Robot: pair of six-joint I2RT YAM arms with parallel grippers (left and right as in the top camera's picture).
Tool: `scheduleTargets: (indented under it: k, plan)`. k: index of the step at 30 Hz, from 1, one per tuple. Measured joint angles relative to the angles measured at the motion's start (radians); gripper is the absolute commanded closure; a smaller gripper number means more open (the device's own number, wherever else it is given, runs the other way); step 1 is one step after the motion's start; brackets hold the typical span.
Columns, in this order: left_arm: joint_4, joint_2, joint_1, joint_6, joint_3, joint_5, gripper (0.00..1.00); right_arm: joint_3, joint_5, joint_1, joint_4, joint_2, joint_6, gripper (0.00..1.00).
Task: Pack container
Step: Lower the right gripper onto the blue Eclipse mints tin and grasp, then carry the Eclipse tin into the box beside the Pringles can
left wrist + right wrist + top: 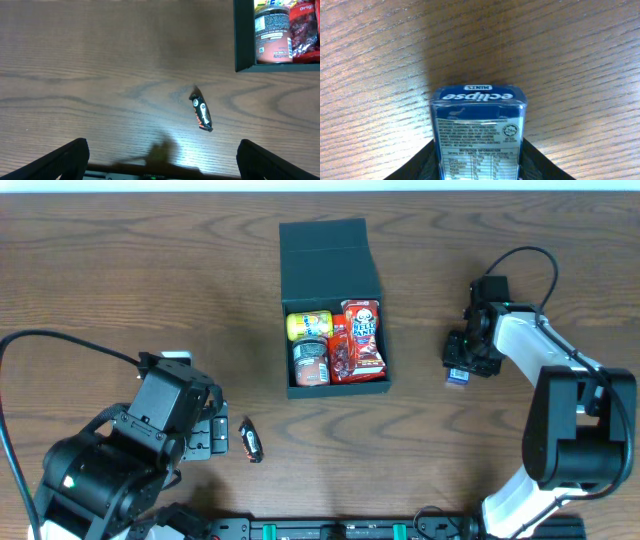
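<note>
Container (325,252): lid back, snacks (345,345) inside, room left. Your right hand (458,370) flanks mints (479,130) for pickup, grip unclear; left hand (162,160) wide, empty.

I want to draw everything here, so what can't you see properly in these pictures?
Right wrist view: lower end of the mint tin, cut off by the bottom edge; whether the right claw grips it is unclear.
Overhead view: wording on the candy bar, too small.
Left wrist view: most of the container, cut off by the top edge.
</note>
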Motion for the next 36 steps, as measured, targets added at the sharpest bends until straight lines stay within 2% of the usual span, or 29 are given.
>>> scheduleTargets:
  k: [2,5,7,9,14,23,27,32,36]
  plan:
    - [0.0,0.0,0.0,0.0,0.0,0.0,0.05,0.0,0.0,0.0,0.0,0.0,-0.001,0.64]
    - [0.0,0.0,0.0,0.0,0.0,0.0,0.05,0.0,0.002,0.0,0.0,-0.001,0.0,0.68]
    - [0.0,0.0,0.0,0.0,0.0,0.0,0.05,0.0,0.002,0.0,0.0,-0.001,-0.001,0.77]
    - [0.0,0.0,0.0,0.0,0.0,0.0,0.05,0.0,0.002,0.0,0.0,-0.001,-0.001,0.79]
    - [0.0,0.0,0.0,0.0,0.0,0.0,0.05,0.0,0.002,0.0,0.0,-0.001,0.0,0.98]
    - [0.0,0.0,0.0,0.0,0.0,0.0,0.05,-0.009,-0.005,0.0,-0.003,-0.014,0.0,0.99]
    - [0.0,0.0,0.0,0.0,0.0,0.0,0.05,-0.037,-0.018,0.0,-0.04,-0.072,0.0,0.99]
    - [0.003,0.0,0.0,0.0,0.0,0.0,0.05,-0.041,-0.064,0.006,-0.093,-0.261,0.029,0.99]
    - [0.003,0.0,0.0,0.002,0.0,0.0,0.05,-0.04,-0.144,0.076,-0.126,-0.462,0.086,0.98]
